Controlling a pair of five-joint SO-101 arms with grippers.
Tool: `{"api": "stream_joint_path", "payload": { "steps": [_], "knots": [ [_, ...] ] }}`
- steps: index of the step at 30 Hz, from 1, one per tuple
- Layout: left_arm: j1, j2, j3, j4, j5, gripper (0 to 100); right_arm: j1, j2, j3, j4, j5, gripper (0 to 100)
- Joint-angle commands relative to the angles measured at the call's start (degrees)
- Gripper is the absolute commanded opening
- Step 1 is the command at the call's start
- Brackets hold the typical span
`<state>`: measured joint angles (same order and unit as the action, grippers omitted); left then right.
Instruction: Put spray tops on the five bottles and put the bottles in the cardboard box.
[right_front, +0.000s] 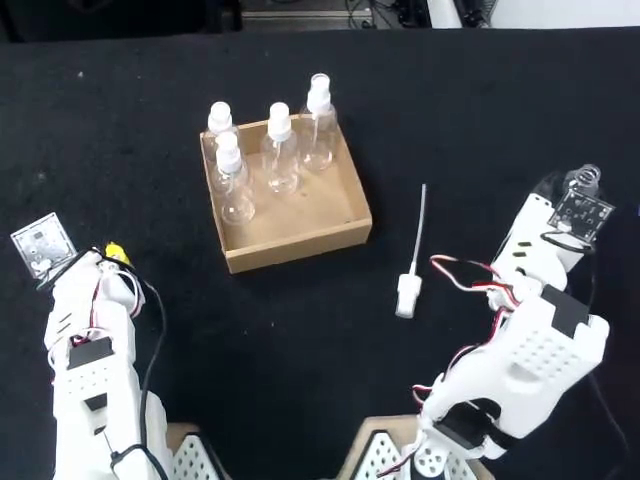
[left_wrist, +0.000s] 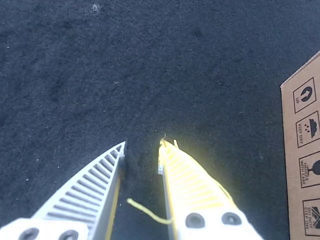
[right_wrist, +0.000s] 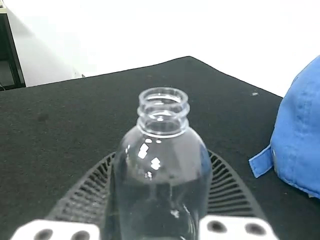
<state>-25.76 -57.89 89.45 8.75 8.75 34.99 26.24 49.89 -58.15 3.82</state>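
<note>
Right pincer (right_wrist: 162, 157) pinching uncapped bottle (right_wrist: 162, 117), left pincer (left_wrist: 142, 145) slightly spread — spray top (right_front: 408, 290) lying on table (right_front: 300, 350).

This is looking like a robotics lab: dark cables (right_front: 362, 10) are trailing past the far edge of the black cloth-covered table (right_front: 150, 100), with a plain white wall (right_wrist: 150, 25) standing behind.

Front half of box (right_front: 300, 248) free — 4 bottles (right_front: 281, 150) crowd back; spray top (right_front: 408, 293) lies nr it.
</note>
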Motion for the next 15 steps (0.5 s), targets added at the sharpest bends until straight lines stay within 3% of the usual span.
{"api": "stream_joint_path", "payload": {
  "steps": [1, 4, 9, 15],
  "knots": [
    [0.84, -0.88, -0.48, -1.32, -0.70, 9, -0.53, -0.48, 0.48, -0.70, 0.09, 15.5],
    [0.84, -0.88, -0.48, -1.32, -0.70, 9, -0.53, -0.48, 0.40, -0.70, 0.09, 16.9],
    [0.84, -0.88, -0.48, -1.32, -0.70, 9, -1.14, -0.48, 0.66, -0.70, -0.09, 33.0],
    [0.84, -0.88, -0.48, -1.32, -0.70, 9, -1.49, -0.66, 0.48, -0.70, 0.09, 30.3]
  ]
}}
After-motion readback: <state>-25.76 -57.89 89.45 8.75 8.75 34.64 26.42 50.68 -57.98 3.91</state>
